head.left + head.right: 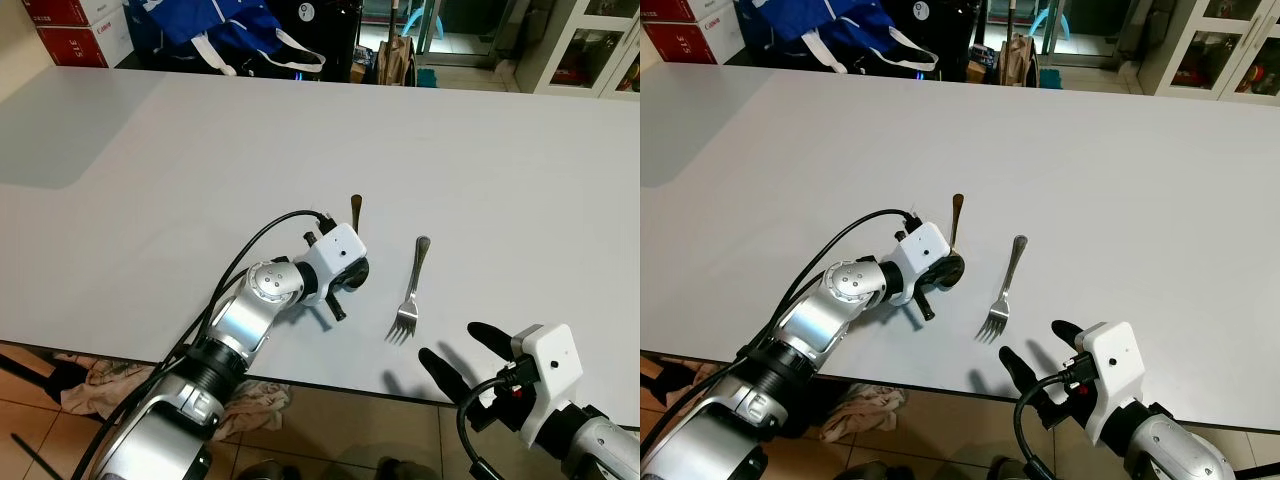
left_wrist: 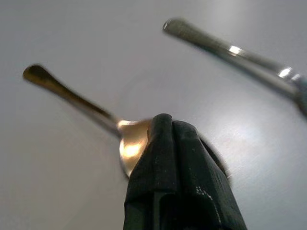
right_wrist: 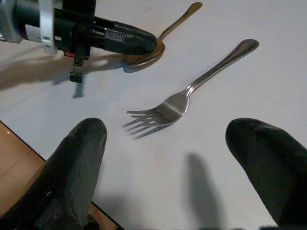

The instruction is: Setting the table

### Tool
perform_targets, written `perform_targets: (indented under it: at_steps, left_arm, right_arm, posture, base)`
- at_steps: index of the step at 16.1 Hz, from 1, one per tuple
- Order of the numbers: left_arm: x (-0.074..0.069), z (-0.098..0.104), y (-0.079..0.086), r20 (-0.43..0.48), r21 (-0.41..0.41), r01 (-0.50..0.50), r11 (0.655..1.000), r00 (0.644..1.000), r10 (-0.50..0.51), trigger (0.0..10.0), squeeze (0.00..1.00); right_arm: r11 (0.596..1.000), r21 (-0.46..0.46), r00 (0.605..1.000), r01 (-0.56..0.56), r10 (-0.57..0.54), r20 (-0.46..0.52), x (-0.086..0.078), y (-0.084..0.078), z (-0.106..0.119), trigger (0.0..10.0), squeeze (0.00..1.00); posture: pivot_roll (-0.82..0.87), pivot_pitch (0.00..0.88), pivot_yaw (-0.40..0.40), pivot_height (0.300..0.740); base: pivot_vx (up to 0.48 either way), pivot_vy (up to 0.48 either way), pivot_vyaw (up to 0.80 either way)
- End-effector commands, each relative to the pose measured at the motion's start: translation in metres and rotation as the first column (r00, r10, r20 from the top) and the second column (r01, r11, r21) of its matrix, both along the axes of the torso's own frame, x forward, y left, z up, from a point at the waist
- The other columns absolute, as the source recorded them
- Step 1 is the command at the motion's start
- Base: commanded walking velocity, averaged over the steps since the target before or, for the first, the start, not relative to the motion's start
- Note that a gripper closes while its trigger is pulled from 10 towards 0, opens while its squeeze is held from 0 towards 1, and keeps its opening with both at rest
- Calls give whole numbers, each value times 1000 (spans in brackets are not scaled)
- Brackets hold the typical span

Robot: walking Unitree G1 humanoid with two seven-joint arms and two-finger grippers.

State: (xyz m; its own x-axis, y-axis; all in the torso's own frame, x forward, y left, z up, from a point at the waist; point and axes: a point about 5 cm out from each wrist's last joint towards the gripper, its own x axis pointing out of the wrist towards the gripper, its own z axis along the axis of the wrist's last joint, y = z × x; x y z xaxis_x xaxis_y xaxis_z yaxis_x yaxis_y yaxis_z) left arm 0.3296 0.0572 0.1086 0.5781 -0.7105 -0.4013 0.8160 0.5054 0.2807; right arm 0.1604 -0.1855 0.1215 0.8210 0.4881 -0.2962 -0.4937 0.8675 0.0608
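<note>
left gripper (image 3: 152, 44) fingers pressed together over gold spoon (image 2: 76, 103) bowl, fork (image 1: 408, 294) beside it, right gripper (image 3: 177, 163) spread wide near table (image 1: 150, 180) edge

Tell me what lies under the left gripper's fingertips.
The left gripper, fingers together, rests on the bowl of a gold spoon lying on the white table. Its tips hide part of the bowl.
</note>
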Motion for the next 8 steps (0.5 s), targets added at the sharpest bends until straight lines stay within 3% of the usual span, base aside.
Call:
perform_targets:
  at_steps: [1, 8]
  left_arm:
    - [4, 2, 2, 16, 23, -8, 1000, 1000, 8, 10000, 0]
    - [1, 0, -9, 8, 39, 92, 995, 996, -92, 10000, 0]
  right_arm:
    - [1000, -4, 1000, -1, 1, 11, -2, 1, 4, 10000, 0]
    - [1000, -5, 1000, -4, 4, 6, -2, 2, 4, 10000, 0]
  posture:
    - [-156, 84, 53, 740]
    - [-154, 87, 50, 740]
  base:
    - [0, 0, 0]
    - [0, 0, 0]
